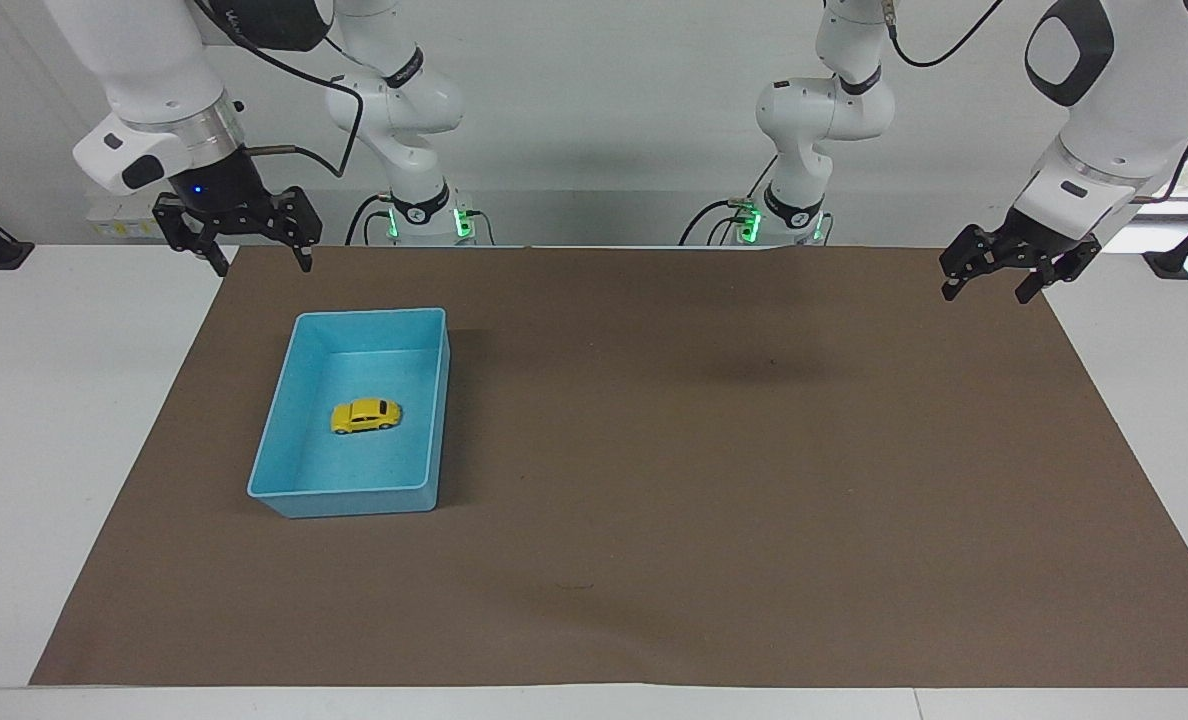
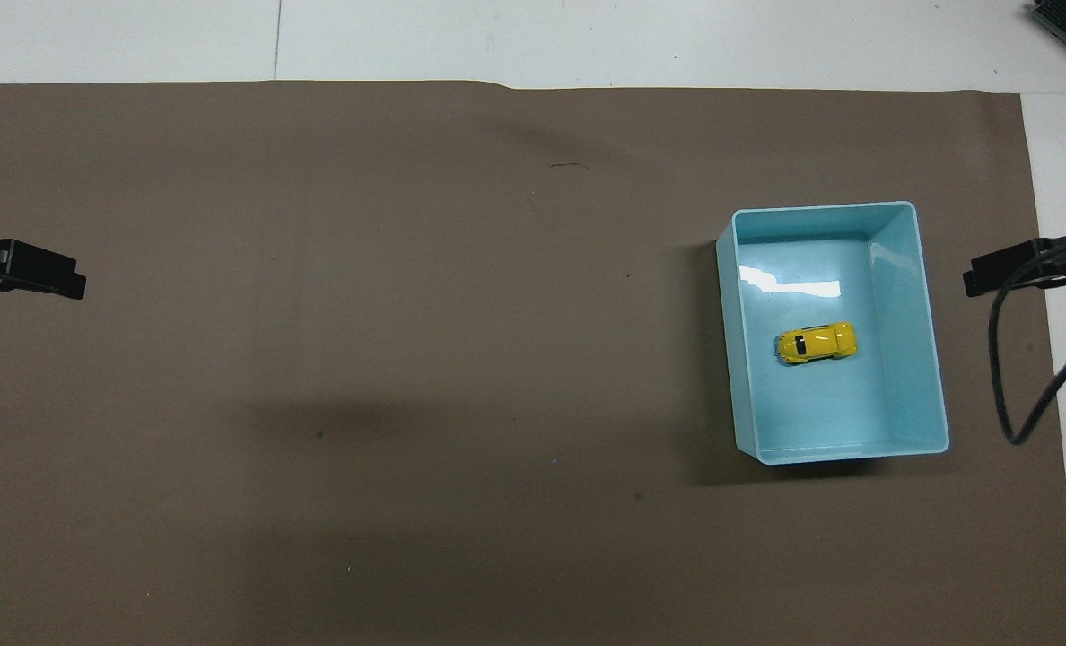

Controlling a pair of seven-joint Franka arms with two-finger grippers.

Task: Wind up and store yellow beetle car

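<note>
**Toy car at rest in the bin, both claws raised and parted**

The tiny bright yellow beetle-shaped toy car [image 1: 365, 416] [image 2: 816, 343] with dark windows and small black wheels stood on its wheels near the middle of the floor of the light blue rectangular plastic bin [image 1: 441, 400] [image 2: 932, 377], touching none of its walls. The bin rested on the brown paper sheet [image 1: 704, 480] [image 2: 407, 359] covering the white table [image 1: 64, 420] [image 2: 587, 40], toward the right arm's end.

The right claw [image 1: 258, 265] hung in the air over the sheet's side edge at the right arm's end, level with the bin, with its black fingers apart and holding nothing; in the overhead view only its tip [image 2: 1000, 274] showed, beside the bin. The left claw [image 1: 989, 290] hung over the sheet's side at the left arm's end, well apart from the bin, likewise with fingers apart and holding nothing; its tip [image 2: 44, 274] entered the overhead view at the edge. A black cable [image 2: 1026, 395] drooped from the right arm.
</note>
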